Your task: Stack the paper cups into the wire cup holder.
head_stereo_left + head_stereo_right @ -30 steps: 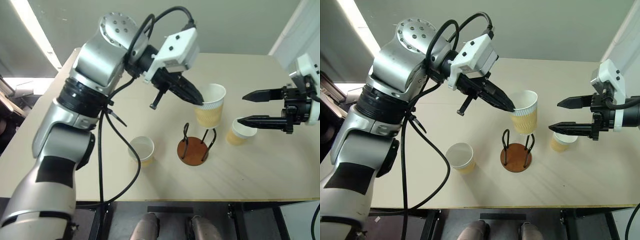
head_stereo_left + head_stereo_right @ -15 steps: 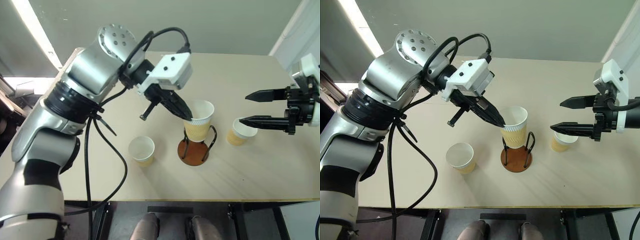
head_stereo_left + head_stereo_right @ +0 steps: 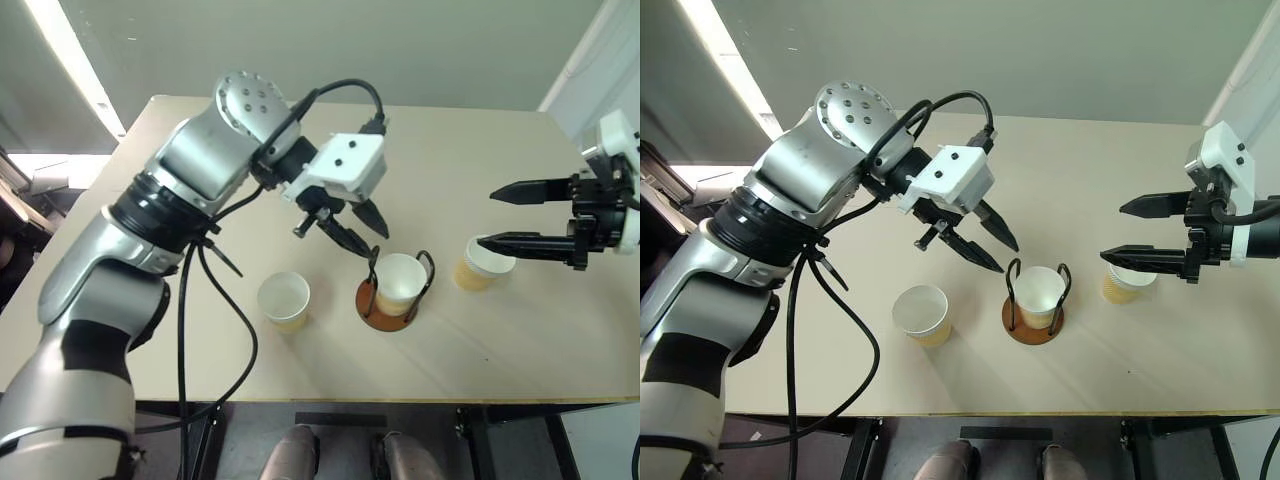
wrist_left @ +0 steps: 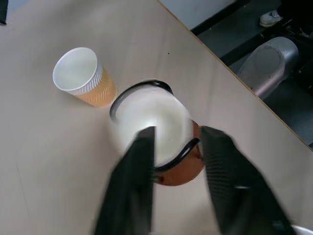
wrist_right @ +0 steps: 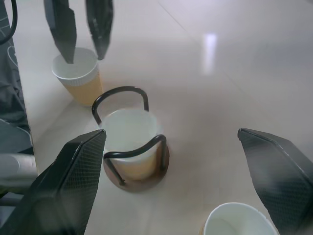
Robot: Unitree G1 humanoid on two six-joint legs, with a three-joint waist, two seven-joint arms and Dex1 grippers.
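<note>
One paper cup (image 3: 400, 283) sits upright inside the wire cup holder (image 3: 384, 305), between its two black wire loops, on the rust-brown disc. My left gripper (image 3: 362, 233) hangs just above and to my left of that cup's rim, fingers apart and holding nothing. What matters next is the second cup (image 3: 483, 262): it stands upright to my right of the holder, its long axis vertical and mouth up, directly under my right gripper (image 3: 502, 217), whose fingers are spread wide, one above the other, with the cup's rim near the lower one; whether that finger touches the rim I cannot tell. My right arm is plainly the nearer one for it. The third cup (image 3: 284, 301) stands on my left of the holder, nearer my left arm. All three are tapered, white inside with ribbed tan walls, thin and light, so I judge they will nest easily but crush under a hard pinch. The table (image 3: 200, 180) is smooth and pale.
</note>
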